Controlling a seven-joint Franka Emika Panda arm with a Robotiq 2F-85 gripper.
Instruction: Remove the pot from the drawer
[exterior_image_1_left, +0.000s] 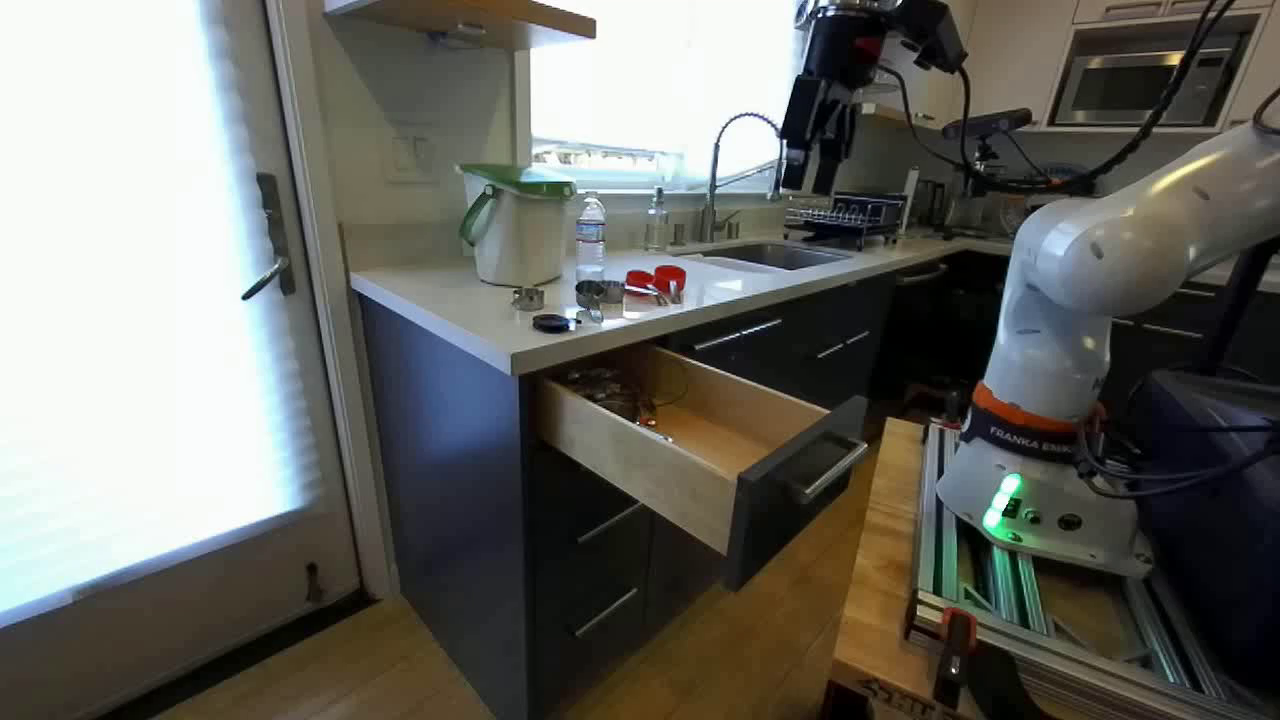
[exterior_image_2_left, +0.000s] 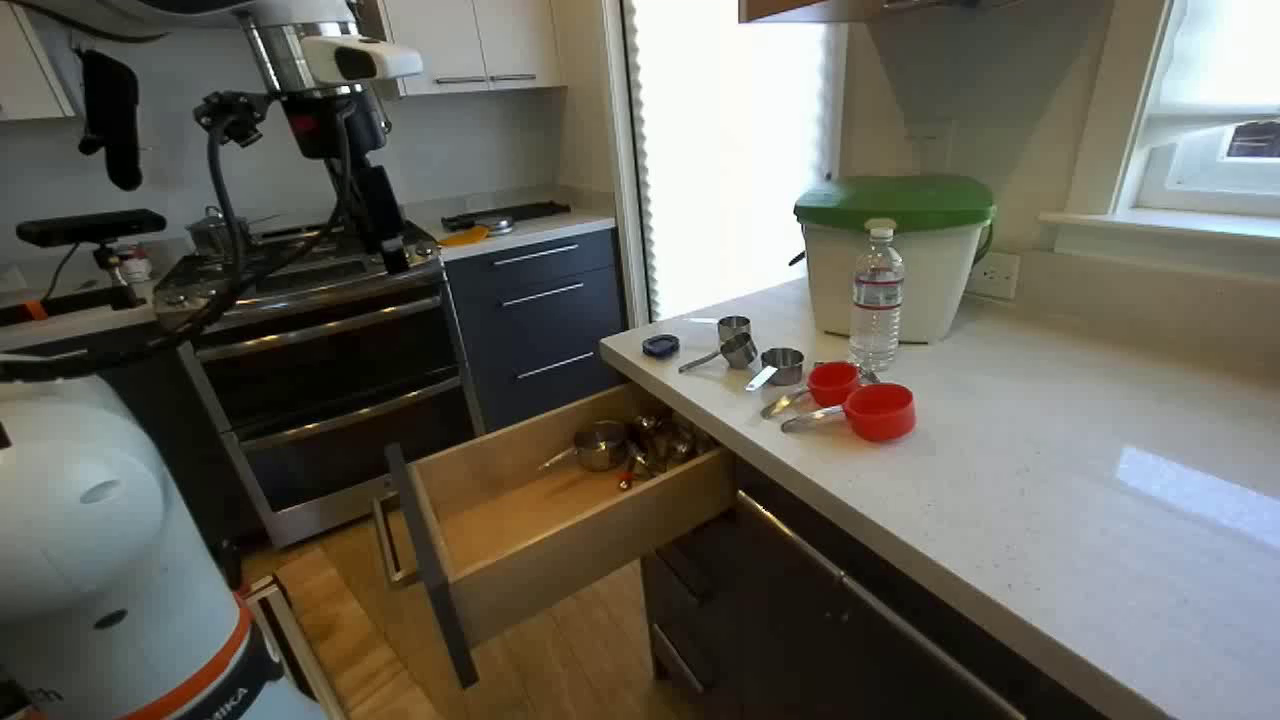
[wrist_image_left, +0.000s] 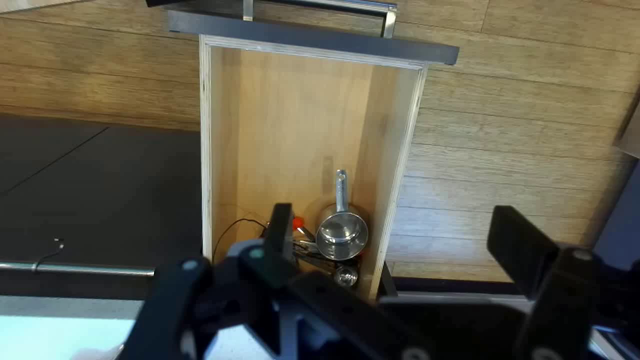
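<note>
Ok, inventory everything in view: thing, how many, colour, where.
counter: one, white, above dark cabinets
drawer: one, pale wood and grey, open below counter
pot: one, silver, in drawer
utensils: uncountable jumble, mostly metallic, beside pot
red cups: two, red, on counter
steel cups: at least three, silver, on counter
round item: one, dark, on counter
bin: one, white and green, on counter
labelled bottle: one, clear, beside bin
sink: one, grey, in counter
faucet: one, metallic, at sink
small bottle: one, clear, near sink
dish rack: one, dark, beside sink
microwave: one, silver, in background
range: one, black and silver, in background
door: one, pale, beside cabinets
arm: one, white, on wooden bench
gripper: one, black, higher than drawer, open, empty
</note>
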